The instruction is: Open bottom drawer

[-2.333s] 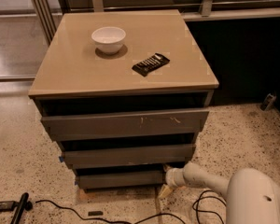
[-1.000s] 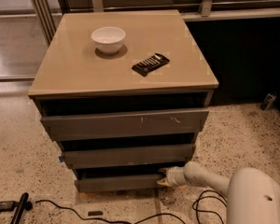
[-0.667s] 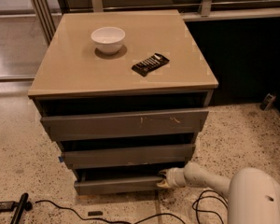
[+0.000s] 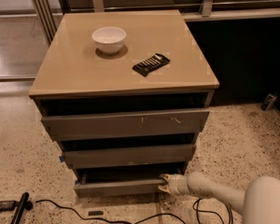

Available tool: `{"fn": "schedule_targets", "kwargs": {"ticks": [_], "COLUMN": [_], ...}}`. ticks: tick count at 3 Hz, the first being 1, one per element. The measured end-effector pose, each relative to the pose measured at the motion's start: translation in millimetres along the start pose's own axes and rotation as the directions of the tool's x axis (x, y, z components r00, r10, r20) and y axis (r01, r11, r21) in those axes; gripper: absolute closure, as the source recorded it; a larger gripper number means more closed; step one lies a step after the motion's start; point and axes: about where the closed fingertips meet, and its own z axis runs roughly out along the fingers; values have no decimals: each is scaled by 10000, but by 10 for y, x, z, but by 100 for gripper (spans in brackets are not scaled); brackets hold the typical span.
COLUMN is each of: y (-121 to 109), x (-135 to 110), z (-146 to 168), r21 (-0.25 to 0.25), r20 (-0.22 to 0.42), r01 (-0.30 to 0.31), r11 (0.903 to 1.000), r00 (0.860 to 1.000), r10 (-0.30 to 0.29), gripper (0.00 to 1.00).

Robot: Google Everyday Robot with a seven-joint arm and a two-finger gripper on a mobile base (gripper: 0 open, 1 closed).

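The bottom drawer (image 4: pixel 116 187) is the lowest and narrowest of three dark-grey handle-less fronts in the beige-topped cabinet (image 4: pixel 74 73). It stands pulled out a little, with a dark gap above its front. My gripper (image 4: pixel 162 183) is at the right end of that front, at its top edge, with one fingertip above and one below. My white arm (image 4: pixel 214 192) reaches in from the lower right. Above are the middle front (image 4: pixel 128 155) and the widest front (image 4: pixel 126 123) with pale scratch marks.
A white bowl (image 4: pixel 109 39) and a black remote-like object (image 4: pixel 150 64) lie on the cabinet top. Black cables (image 4: pixel 56 207) and a black stick-like object (image 4: pixel 19 208) lie on the speckled floor in front. A dark wall panel (image 4: pixel 245 59) stands to the right.
My gripper has moved toward the camera along the bottom drawer's right end, and the drawer front has come out a little.
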Motion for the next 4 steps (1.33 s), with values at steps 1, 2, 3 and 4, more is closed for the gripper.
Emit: {"fn": "schedule_targets", "kwargs": {"ticks": [1,2,3,4], "y": [205,197,197,197], "x": [26,-2,-4,-4], "z": [-80,-117,-118,-118], "r21": [98,98,97,97], "r20": [40,40,41,41], "r01": [-211,-211,-210,-210], "r11": [9997,9997,9997,9997], "r00": [9998,9998,9998,9998], "r10": [210,210,210,210], "gripper": [100,81,58,27]}}
